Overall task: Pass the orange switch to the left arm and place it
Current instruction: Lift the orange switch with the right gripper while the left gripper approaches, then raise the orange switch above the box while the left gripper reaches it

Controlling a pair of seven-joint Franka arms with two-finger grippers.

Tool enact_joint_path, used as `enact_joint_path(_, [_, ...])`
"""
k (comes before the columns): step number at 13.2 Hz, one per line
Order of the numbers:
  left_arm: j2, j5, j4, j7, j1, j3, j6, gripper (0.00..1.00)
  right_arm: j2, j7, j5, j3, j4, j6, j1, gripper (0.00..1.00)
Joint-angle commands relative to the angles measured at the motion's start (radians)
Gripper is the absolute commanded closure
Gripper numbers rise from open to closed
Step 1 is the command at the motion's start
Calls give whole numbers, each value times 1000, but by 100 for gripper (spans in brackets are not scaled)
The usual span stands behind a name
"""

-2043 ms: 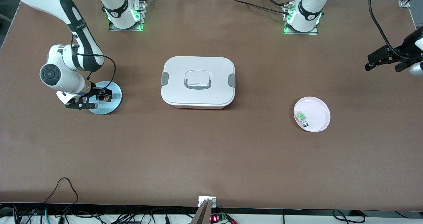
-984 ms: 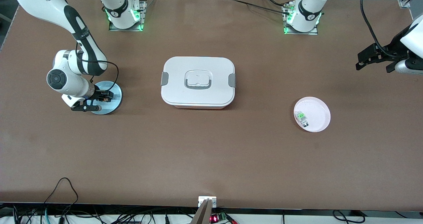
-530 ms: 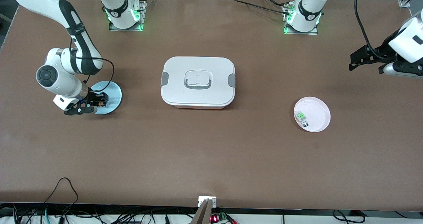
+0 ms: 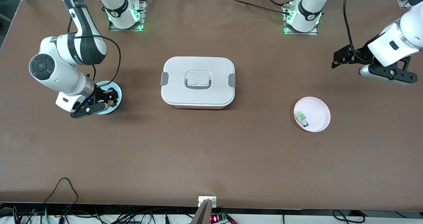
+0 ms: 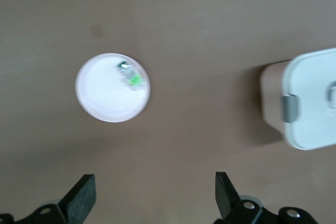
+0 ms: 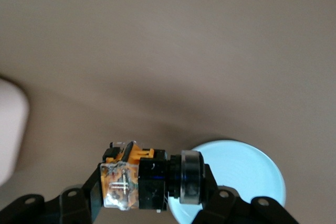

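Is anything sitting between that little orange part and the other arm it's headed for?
Yes. The right pincer holds the orange switch over the blue plate. The box sits mid-table, between it and the open left pincer waiting toward the left arm's end.

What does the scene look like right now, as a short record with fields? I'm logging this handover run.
right claw: shut on the orange switch, over the blue plate
left claw: open, empty, in the air at the left arm's end of the table
box: lid on, mid-table between the two plates
white plate: holds a green-topped part
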Motion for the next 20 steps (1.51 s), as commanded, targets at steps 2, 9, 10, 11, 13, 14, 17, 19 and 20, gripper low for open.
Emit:
enact_joint_path(2, [51, -338, -18, 23, 12, 6, -31, 0, -54, -276, 268, 62, 29, -30, -12, 100])
enact_joint_path(9, [75, -958, -254, -155, 10, 6, 47, 0, -80, -373, 482, 267, 158, -15, -12, 100])
enact_joint_path(10, [80, -1022, -270, -210, 9, 2, 52, 0, -80, -373, 503, 286, 170, 1, -12, 100])
enact_joint_path(11, [80, -1070, -281, -257, -1, 0, 66, 0, -82, -373, 520, 313, 181, 25, -12, 100])
enact_joint_path(13, [80, -1139, -282, -330, -4, -44, 122, 0, -82, -373, 571, 352, 202, 67, -12, 100])
enact_joint_path(14, [82, -1171, -282, -368, -5, -67, 160, 0, -82, -372, 588, 374, 204, 102, -12, 100])
enact_joint_path(17, [86, -1231, -296, -400, -5, -170, 314, 0, -83, -372, 683, 447, 204, 205, -12, 100])
enact_joint_path(19, [85, -1264, -301, -433, -7, -233, 409, 0, -83, -363, 737, 508, 203, 304, -12, 100])
enact_joint_path(20, [85, -1276, -301, -448, -7, -263, 455, 0, -82, -358, 749, 534, 203, 353, -12, 100])
